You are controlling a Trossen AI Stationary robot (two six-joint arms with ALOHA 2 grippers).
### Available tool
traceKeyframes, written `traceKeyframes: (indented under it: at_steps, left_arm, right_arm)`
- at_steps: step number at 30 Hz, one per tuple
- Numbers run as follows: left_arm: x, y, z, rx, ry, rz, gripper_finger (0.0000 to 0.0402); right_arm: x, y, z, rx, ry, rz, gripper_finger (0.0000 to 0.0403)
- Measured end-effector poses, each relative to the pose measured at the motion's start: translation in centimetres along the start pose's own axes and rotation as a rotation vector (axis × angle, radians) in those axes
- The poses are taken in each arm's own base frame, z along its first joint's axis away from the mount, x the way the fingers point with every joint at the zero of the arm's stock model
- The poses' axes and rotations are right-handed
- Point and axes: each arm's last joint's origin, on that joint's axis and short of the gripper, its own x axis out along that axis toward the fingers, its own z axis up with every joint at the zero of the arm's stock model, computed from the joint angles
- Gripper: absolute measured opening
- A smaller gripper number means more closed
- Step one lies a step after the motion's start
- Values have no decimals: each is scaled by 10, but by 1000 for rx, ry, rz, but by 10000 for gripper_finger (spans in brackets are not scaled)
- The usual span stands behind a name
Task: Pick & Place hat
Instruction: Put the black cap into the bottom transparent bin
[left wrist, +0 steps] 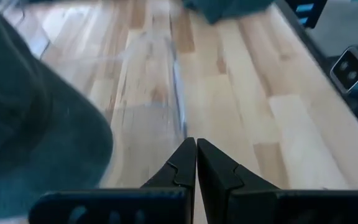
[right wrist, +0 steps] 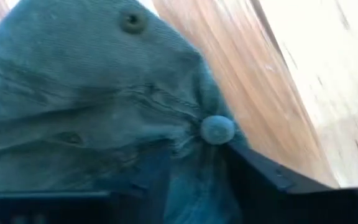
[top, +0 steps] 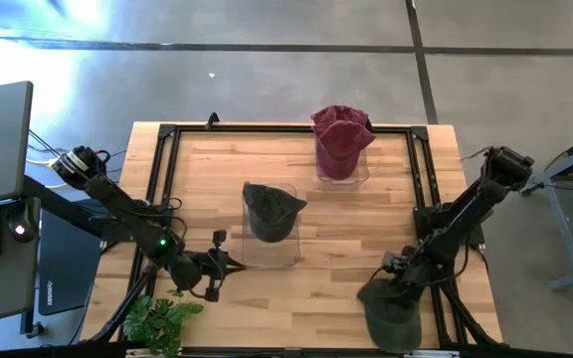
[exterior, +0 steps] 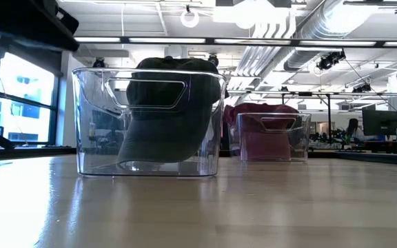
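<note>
Dark green cotton cap [top: 390, 310] lies at the near right corner of the wooden tabletop [top: 346, 214], and the right gripper [top: 402, 279] is down on its crown; the right wrist view shows fabric bunched between the fingers around the top button, and they are still closing on the cap. To do this step well, make the pinch firm and lift straight up until the brim clears the wood before swinging away. Both clear plastic bins already hold caps: a dark one in the centre bin [top: 270, 234], a maroon one in the far bin [top: 342, 159]. The left gripper [top: 229, 263] waits near left, fingers pressed together on nothing
</note>
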Motion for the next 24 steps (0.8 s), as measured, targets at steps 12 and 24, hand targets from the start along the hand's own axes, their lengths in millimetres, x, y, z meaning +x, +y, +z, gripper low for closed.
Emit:
traceKeyframes:
  at_steps: [12, 24]
  left_arm:
    - [-7, -7, 38, 212, -345, -16, 10]
    - [39, -20, 68, 458, -316, 77, 10]
  right_arm:
    - [-25, 35, 13, -253, -344, 105, 22]
    - [-93, 59, 24, -287, -384, 26, 7]
